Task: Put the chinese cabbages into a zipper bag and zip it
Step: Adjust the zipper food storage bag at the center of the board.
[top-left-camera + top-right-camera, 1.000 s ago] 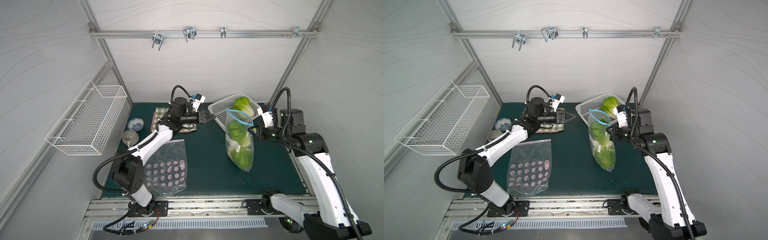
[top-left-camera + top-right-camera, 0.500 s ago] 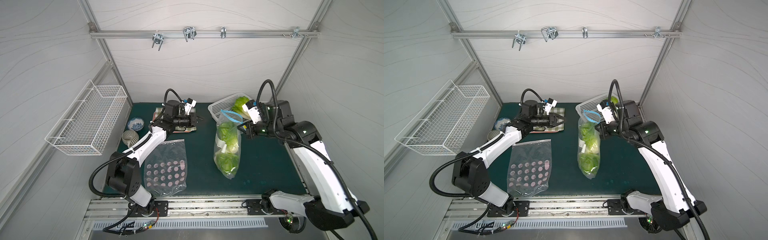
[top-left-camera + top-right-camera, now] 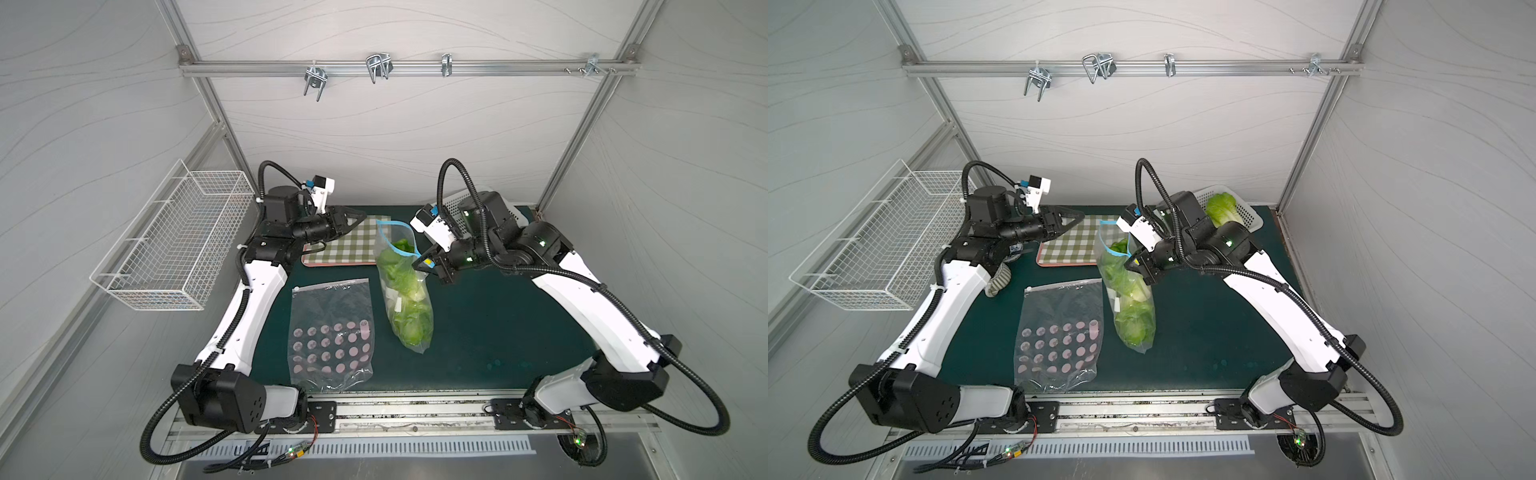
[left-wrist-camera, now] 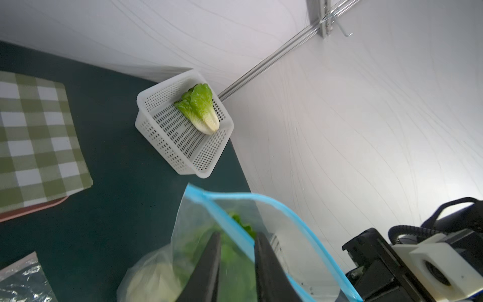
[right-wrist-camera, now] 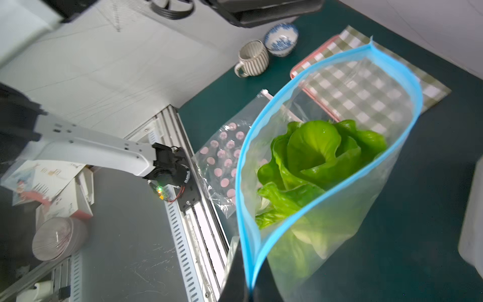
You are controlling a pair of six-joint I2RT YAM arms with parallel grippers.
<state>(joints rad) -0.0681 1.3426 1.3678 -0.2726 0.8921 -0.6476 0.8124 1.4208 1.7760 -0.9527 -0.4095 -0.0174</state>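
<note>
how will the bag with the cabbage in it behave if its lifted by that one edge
Likely floppy: the zipper bag is thin clear film, its blue-rimmed mouth gaping. Probably bottom-heavy, since the chinese cabbages sit low, so it may swing or sag from the right end effector pinching its rim.

- Bare bench [image 3: 498, 332] lies open at near right, beside the upright zipper bag [image 3: 409, 307].
- That bag, pinched by the right claw [image 3: 422, 264], blocks the middle.
- A spotted bag [image 3: 332, 332] lies flat near left; a checked cloth [image 3: 353, 245] covers far middle.
- A white basket [image 3: 1250, 216] seems to fill the far right corner.
</note>
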